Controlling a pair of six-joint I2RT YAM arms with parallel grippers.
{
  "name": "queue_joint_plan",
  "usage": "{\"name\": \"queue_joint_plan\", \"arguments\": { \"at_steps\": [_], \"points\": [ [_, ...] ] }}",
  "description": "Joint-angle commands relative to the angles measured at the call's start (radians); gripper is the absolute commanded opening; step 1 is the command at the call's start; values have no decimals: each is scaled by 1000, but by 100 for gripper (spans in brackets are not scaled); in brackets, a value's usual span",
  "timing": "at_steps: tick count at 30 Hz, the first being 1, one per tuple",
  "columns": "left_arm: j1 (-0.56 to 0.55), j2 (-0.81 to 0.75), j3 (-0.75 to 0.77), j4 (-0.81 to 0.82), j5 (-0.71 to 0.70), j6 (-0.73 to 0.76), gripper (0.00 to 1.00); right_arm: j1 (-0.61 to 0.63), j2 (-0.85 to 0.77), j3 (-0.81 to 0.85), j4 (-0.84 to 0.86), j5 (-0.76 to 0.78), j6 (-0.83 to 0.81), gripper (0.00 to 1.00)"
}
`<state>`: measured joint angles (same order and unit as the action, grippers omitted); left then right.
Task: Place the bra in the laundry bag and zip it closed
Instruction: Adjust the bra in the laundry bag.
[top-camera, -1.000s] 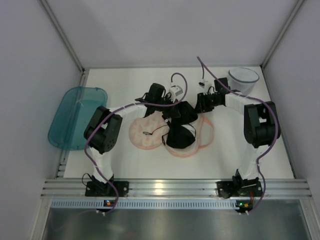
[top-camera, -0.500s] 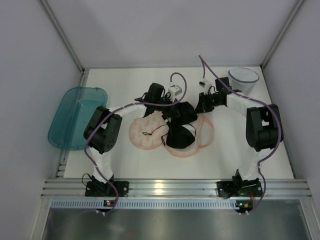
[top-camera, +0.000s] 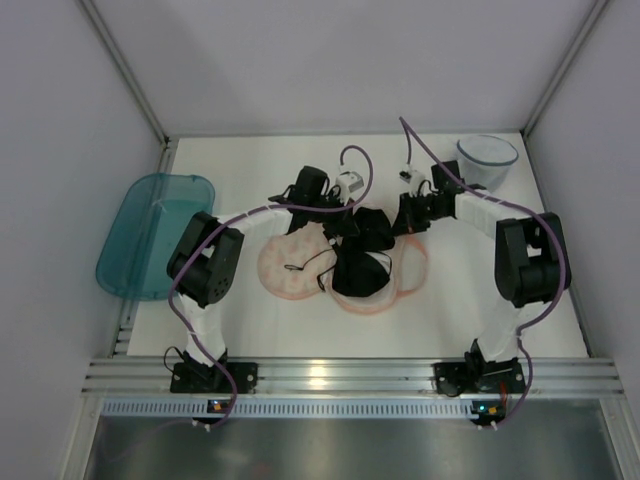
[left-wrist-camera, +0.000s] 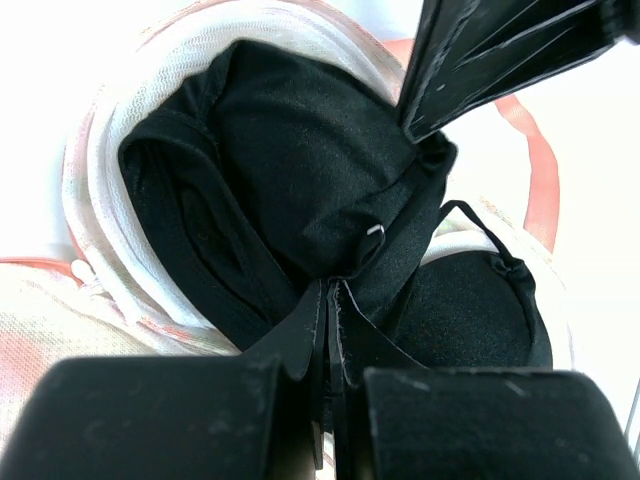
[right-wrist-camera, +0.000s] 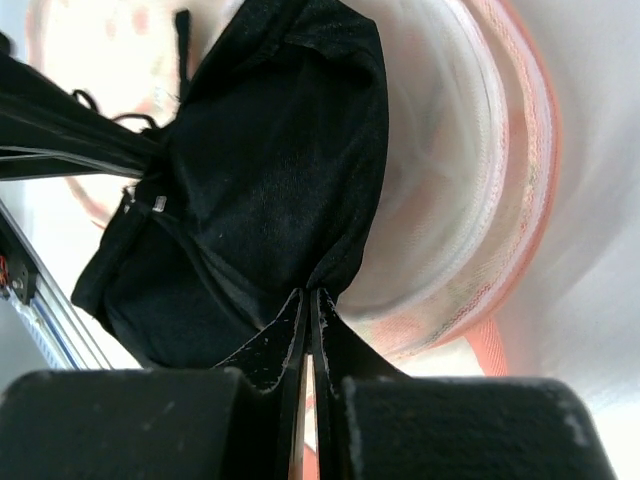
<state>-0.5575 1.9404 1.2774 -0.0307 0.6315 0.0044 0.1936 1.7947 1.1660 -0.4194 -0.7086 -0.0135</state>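
Observation:
The laundry bag (top-camera: 283, 276) lies open on the white table, its two cream-peach lobes side by side. The black bra (top-camera: 360, 268) is bunched over the right lobe (top-camera: 417, 262), one cup spilling toward the front. My left gripper (top-camera: 340, 224) is shut on the bra's back left edge. In the left wrist view the left gripper (left-wrist-camera: 331, 292) pinches a fold of the bra (left-wrist-camera: 300, 140) inside the bag's white rim (left-wrist-camera: 88, 200). My right gripper (top-camera: 404, 224) is shut on the bra's right edge. The right gripper (right-wrist-camera: 308, 296) nips the bra (right-wrist-camera: 270, 170) beside the bag's wall (right-wrist-camera: 450, 150).
A teal plastic bin (top-camera: 152, 232) sits at the table's left edge. A translucent round tub (top-camera: 487, 155) stands at the back right, just behind the right arm. Purple cables loop over both arms.
My right gripper has moved a little toward the front to the bra's edge and shut on it. The left gripper has stayed shut on the bra in place.

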Motion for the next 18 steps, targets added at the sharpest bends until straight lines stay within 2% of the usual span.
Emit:
{"name": "queue_joint_plan", "arguments": {
  "at_steps": [1, 5, 7, 10, 11, 18],
  "points": [
    [1, -37, -3, -12, 37, 31, 0, 15, 37, -5, 4, 0, 0, 0],
    [-1, -11, 22, -80, 28, 55, 2, 18, 42, 11, 2, 21, -5, 0],
    [-1, 9, 23, -90, 11, 54, 4, 20, 38, 23, -18, 31, -9, 3],
    [-4, 38, 37, -115, 1, 51, 9, 18, 25, 53, -64, 44, -31, 23],
    [-4, 46, 40, -118, -4, 46, 15, 20, 17, 63, -73, 52, -42, 31],
    [-2, 6, 68, -129, -19, 37, 39, 18, -64, 87, -119, 73, -66, 40]
  ]
}}
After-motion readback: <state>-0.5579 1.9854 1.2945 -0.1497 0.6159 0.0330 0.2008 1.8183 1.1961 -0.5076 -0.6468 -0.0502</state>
